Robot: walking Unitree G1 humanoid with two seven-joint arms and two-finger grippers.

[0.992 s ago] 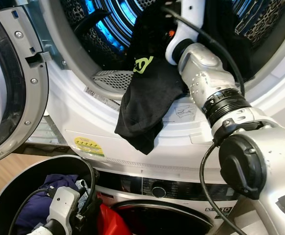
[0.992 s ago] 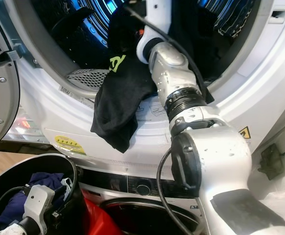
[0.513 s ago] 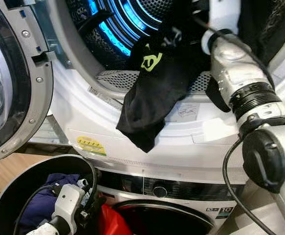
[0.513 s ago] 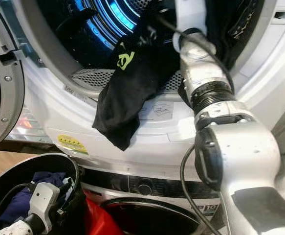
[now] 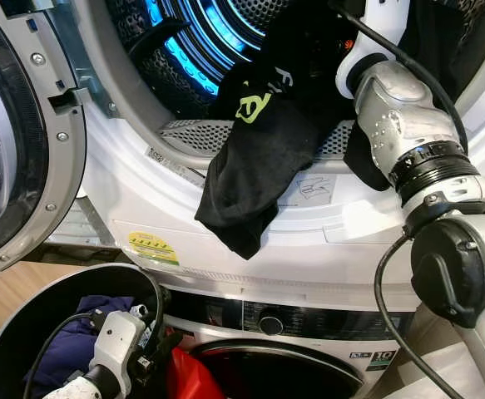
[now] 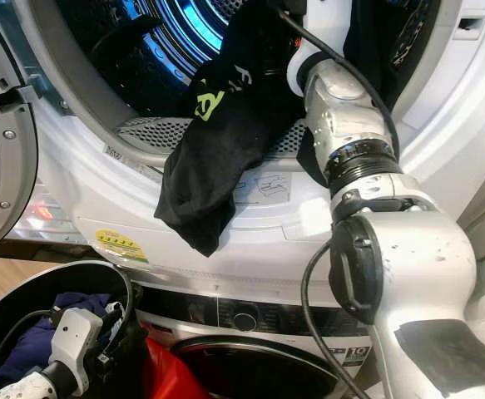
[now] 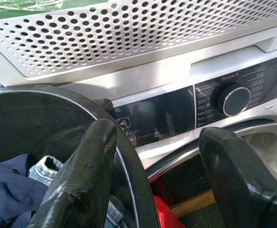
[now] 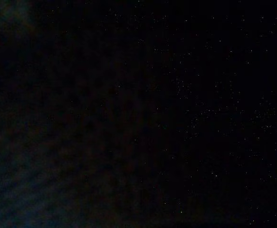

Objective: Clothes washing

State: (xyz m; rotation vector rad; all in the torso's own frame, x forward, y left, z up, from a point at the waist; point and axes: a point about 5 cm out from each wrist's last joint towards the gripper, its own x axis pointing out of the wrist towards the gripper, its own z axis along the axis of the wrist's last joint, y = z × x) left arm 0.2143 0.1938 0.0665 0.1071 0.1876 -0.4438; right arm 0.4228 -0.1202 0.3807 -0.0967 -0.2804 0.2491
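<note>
A humanoid robot loads laundry into the upper of two stacked front-loading machines, its right arm (image 5: pixel 408 141) reaching through the open porthole into the blue-lit drum (image 5: pixel 200 41). The right end effector is buried among dark fabric deep inside, and its wrist view is black, so whether it is clenched or released cannot be told. A black garment with a yellow-green logo (image 5: pixel 259 158) lies half in and half out: its upper part rests inside the drum against the arm, while its lower end drapes over the door sill and hangs down the white front panel, apparently not yet pushed fully in. The round door (image 5: pixel 17 141) stands swung open at the left. Below, the left end effector (image 7: pixel 157 175) hovers with its fingers (image 7: pixel 86 175) spread and empty at the rim of a black laundry basket (image 5: pixel 26 316), which holds a navy item and denim (image 7: pixel 14 185), probably waiting for the next pick. A red item (image 5: pixel 188 374) sits beside the basket, below the lower machine's control panel (image 7: pixel 234 99).
</note>
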